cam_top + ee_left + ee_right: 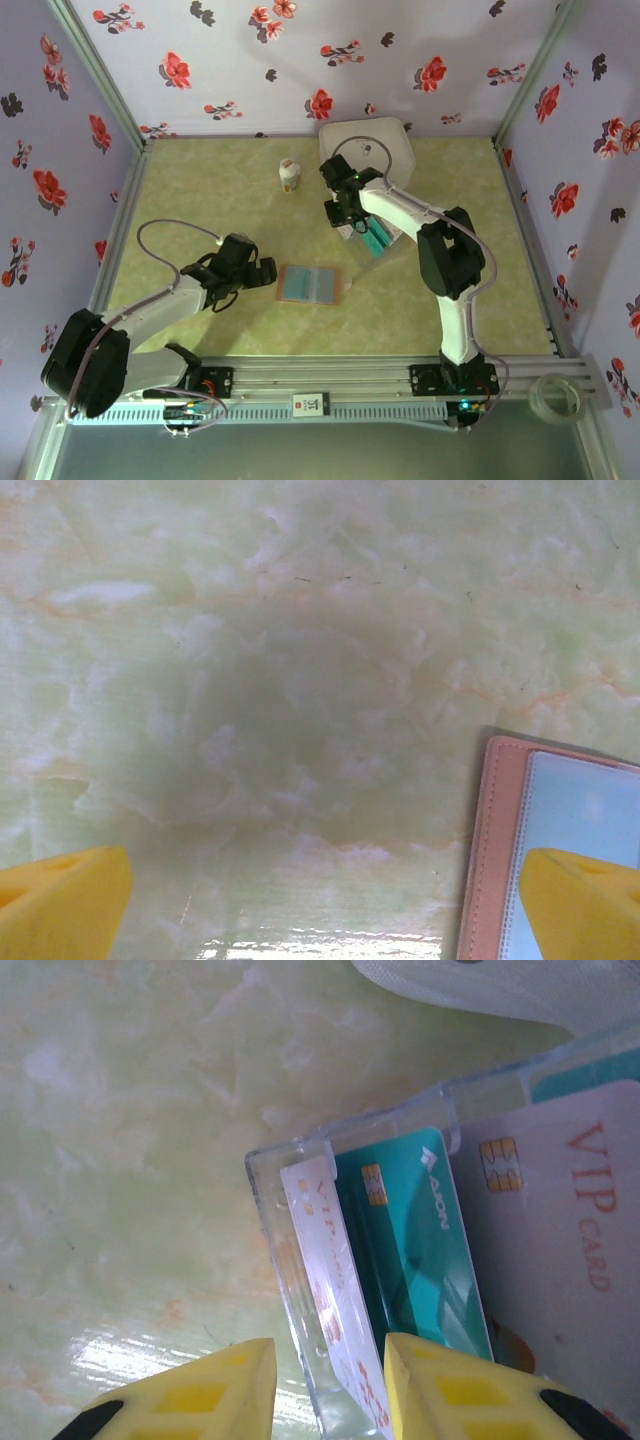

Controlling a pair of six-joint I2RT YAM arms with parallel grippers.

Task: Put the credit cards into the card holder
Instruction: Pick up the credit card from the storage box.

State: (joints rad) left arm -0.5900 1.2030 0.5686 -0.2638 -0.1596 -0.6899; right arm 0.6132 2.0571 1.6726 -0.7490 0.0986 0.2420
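Nothing banked yet, it seemed. Card holder [312, 283] lay open mid-counter [200, 200], pockets apparently bare. Credit cards [410, 1230] stood in clear box [270, 1175]. Right hand [328, 1352] straddled white card [325, 1260], grip unclear. Left hand [265, 272] released, beside card holder.

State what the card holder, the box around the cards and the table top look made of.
Card holder: matte tan leather or imitation, stitched edge; pockets look clear plastic.
Box: clear glossy hard plastic, cards visible through it.
Table top: glossy marble-patterned surface, probably laminate or printed; light glares off it.
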